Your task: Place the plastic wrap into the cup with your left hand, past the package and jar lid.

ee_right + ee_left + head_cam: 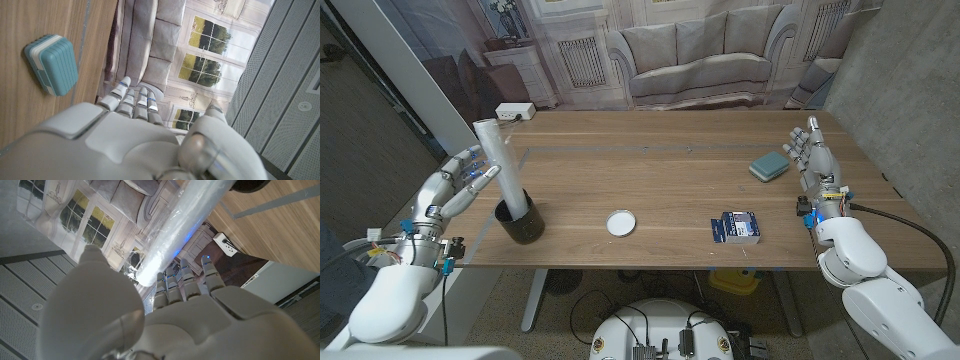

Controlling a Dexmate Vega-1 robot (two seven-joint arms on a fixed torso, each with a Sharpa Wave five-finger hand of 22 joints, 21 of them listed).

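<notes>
The roll of plastic wrap (501,172) is stood leaning in the black cup (521,223). The left hand (455,188) is spread open beside it, holding nothing. If bumped, the cup could be tipped over.

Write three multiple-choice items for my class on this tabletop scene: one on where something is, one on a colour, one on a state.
1. Where does the roll of plastic wrap stand?
A. in the black cup
B. beside the teal case
C. on the blue package

2. What colour is the jar lid?
A. red
B. white
C. black

3. How is the left hand?
A. gripping the cup
B. pressing the lid
C. open beside the roll

Key: 1 A, its lower end sits inside the cup, leaning; 2 B, a white disc mid-table; 3 C, its fingers are spread, holding nothing.
</notes>
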